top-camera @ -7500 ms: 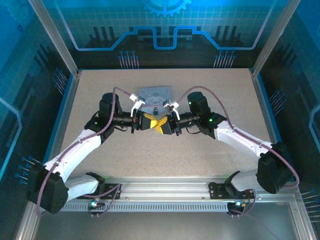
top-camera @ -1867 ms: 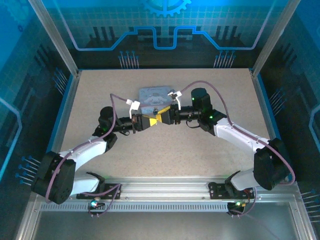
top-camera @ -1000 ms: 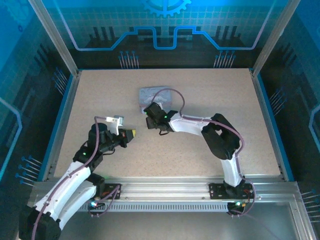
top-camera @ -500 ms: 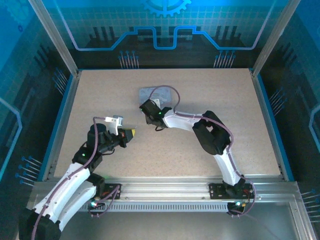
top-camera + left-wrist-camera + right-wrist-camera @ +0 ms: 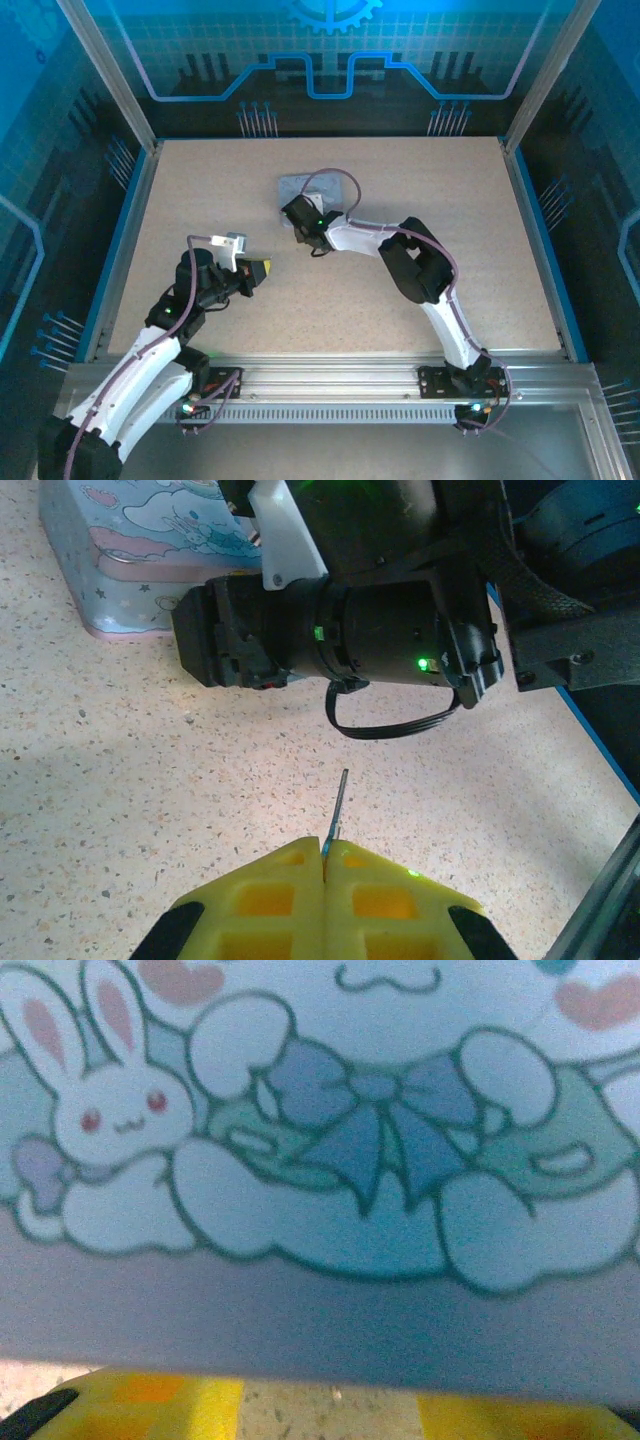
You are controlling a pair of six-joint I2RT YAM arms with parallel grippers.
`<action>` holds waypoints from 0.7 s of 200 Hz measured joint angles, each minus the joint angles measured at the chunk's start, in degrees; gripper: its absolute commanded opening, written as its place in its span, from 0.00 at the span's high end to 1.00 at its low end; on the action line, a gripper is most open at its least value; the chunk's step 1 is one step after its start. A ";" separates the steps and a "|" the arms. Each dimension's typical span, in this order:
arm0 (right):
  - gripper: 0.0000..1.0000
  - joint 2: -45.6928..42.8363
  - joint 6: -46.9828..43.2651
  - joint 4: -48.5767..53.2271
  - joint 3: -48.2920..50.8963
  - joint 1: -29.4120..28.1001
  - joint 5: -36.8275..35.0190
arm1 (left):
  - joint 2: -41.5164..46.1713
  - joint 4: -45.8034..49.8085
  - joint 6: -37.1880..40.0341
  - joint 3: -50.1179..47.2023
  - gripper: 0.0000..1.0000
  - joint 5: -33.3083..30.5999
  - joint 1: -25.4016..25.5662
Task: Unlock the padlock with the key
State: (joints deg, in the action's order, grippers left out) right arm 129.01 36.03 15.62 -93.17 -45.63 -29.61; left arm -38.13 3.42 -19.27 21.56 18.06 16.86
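Nearest me, a ribbed aluminium rail [image 5: 320, 385] carries both arm bases. Just beyond it, on the left, the left end effector [image 5: 323, 855] has its yellow fingers pressed together. They pinch a thin dark metal key [image 5: 338, 805], whose shaft sticks out from the tips above the bench [image 5: 200, 200], a speckled beige surface with a blue edge strip. Further in, the right arm reaches across to a pale blue rectangular cartoon tin [image 5: 328, 186] lying flat on the bench. The right end effector [image 5: 330, 1408] is spread, with bare bench showing between its yellow tips, close up to the tin. Behind, aluminium posts [image 5: 105, 70] frame blue-lit gridded wall panels [image 5: 320, 60].
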 measured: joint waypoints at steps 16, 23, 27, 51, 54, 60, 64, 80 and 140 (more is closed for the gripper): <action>0.55 0.74 -0.02 -0.15 -1.14 0.00 -0.02 | 0.00 -0.26 0.00 -0.04 1.00 0.20 0.00; 0.56 1.14 -0.02 -0.20 -1.75 0.00 -0.02 | 0.00 -0.28 0.00 -0.04 1.00 0.22 0.00; 0.57 1.38 -0.07 -0.20 -2.08 0.00 -0.04 | 0.00 -0.28 0.00 -0.04 1.00 0.22 0.00; 0.65 2.29 0.00 -0.20 -3.48 0.04 -0.09 | 0.00 -0.52 0.00 -0.26 1.00 0.37 0.00; 0.66 2.40 -0.07 -0.13 -3.63 0.07 -0.09 | 0.00 -0.66 0.00 -0.31 1.00 0.39 0.00; 0.69 2.51 -0.09 -0.07 -3.91 0.07 -0.17 | 0.00 -0.76 0.02 -0.37 1.00 0.42 0.00; 0.71 2.60 0.20 -0.02 -4.04 0.09 -0.20 | 0.00 -0.79 0.02 -0.42 1.00 0.42 0.00; 0.77 2.60 0.13 0.04 -4.26 0.24 -0.20 | 0.00 -0.98 0.15 -0.55 1.00 0.44 0.00; 0.92 2.60 0.92 -0.11 -4.28 0.83 0.26 | 0.00 -2.34 0.20 -1.20 1.00 0.96 0.00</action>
State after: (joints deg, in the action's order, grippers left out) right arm 131.61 36.95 15.51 -97.45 -44.80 -29.34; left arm -38.13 1.08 -19.07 20.36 19.03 16.86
